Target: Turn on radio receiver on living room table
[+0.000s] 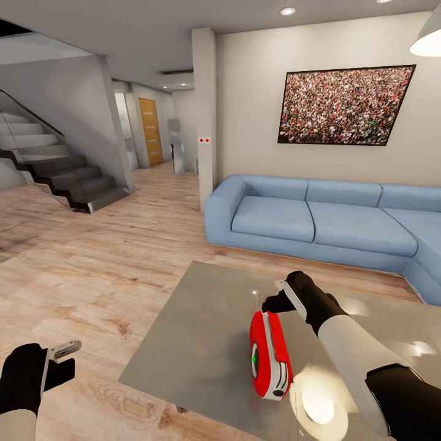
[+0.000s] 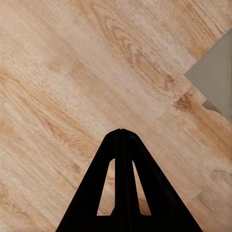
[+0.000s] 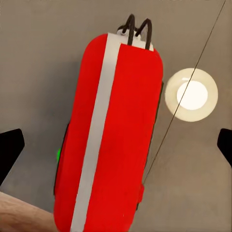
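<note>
The red radio receiver (image 1: 269,355) with its white band stands on edge on the grey table (image 1: 184,343), near the front. A small green light (image 1: 254,357) glows on its face. My right gripper (image 1: 278,301) hovers just above the radio's far end. In the right wrist view the radio (image 3: 113,135) lies between the fingertips (image 3: 9,150), which stand wide open at both edges of the picture. My left gripper (image 1: 60,361) hangs over the floor left of the table, with its fingers (image 2: 121,145) shut on nothing.
A blue L-shaped sofa (image 1: 318,220) runs behind the table, under the crowd picture (image 1: 343,105). A staircase (image 1: 55,171) rises at the far left. Wood floor (image 1: 92,269) spreads left of the table, whose corner (image 2: 215,77) is near my left gripper. Lamp reflections (image 1: 318,401) glint on the tabletop.
</note>
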`<state>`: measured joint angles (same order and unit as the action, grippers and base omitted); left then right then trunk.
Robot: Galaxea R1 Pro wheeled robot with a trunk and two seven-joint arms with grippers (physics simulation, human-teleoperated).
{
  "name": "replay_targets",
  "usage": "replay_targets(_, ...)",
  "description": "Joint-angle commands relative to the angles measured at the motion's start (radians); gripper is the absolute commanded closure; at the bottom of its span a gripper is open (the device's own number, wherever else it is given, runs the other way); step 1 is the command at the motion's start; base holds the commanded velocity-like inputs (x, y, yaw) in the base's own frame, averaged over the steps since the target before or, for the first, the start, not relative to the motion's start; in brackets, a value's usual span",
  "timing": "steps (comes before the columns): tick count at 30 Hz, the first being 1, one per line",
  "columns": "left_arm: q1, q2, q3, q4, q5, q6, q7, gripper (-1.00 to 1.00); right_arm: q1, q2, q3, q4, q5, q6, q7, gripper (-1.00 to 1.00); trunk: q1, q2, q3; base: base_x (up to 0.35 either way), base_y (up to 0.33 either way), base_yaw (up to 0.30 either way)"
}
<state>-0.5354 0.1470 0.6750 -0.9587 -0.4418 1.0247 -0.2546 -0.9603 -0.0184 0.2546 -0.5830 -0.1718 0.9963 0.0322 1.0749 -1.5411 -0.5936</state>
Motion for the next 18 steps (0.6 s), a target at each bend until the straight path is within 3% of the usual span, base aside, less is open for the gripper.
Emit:
replay_targets(1,0.0,0.0,0.0,0.0,0.0,0.0,0.0,1.0,0.0,0.0,0.0,0.0,0.0,0.0,0.0,-1.0,0.0,0.0,0.0,0.0,0.0,0.0)
replay_targets(18,0.0,-0.002,0.0,0.0,0.0,0.0,0.0,1.0,0.0,0.0,0.0,0.0,0.0,0.0,0.0,-1.0,0.0,0.0,0.0,0.0,0.0,0.0)
